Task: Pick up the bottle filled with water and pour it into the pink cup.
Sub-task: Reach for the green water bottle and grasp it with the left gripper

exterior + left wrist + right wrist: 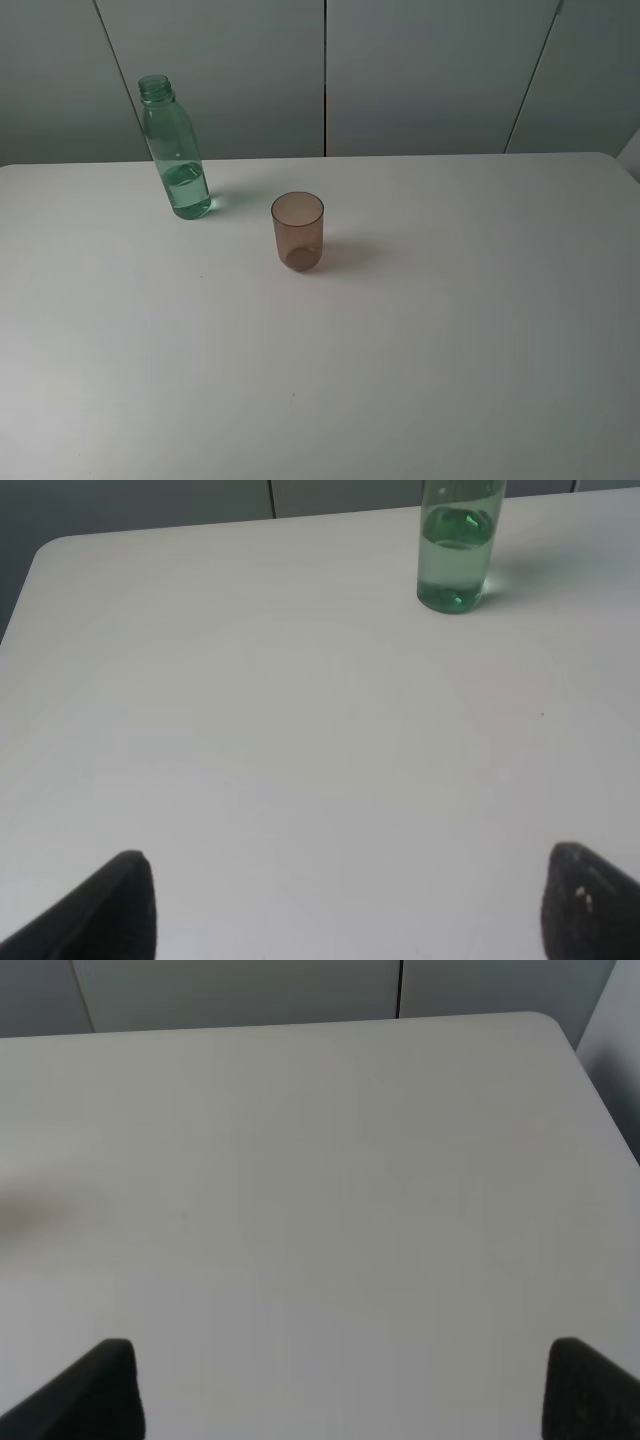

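Observation:
The green-tinted bottle (177,150) stands upright and capless at the back left of the white table (450,330), with water in its lower part. The pink cup (297,231) stands upright to its right, nearer the middle, apart from the bottle. Neither gripper shows in the exterior high view. In the left wrist view my left gripper (350,905) is open over bare table, with the bottle's lower part (457,560) well ahead of its fingertips (110,910). In the right wrist view my right gripper (345,1390) is open over bare table, with nothing between its fingers (95,1390).
Grey wall panels (420,70) run behind the table's far edge. The table's rounded back corners show in both wrist views. Nothing else stands on the table.

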`<state>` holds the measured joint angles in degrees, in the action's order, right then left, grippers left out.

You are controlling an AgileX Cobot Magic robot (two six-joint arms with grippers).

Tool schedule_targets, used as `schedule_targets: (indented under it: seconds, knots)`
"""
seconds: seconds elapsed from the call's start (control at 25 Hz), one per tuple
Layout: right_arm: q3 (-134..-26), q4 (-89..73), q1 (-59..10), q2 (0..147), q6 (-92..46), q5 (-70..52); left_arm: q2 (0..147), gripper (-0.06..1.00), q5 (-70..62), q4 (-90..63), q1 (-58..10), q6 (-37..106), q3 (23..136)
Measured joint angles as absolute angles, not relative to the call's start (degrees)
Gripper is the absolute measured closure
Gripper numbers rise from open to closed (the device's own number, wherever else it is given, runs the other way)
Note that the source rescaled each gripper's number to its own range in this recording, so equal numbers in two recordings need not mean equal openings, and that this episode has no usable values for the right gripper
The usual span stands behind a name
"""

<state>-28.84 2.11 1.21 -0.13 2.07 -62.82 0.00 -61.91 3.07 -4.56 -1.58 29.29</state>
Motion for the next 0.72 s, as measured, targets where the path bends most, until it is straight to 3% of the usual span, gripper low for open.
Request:
schedule_targets:
  seconds: [0.72]
  knots:
    - [-28.8,2.1,1.2,-0.1,2.1,-62.8,0.0,-0.03,-62.0,3.1,-4.6,-1.6,29.3]
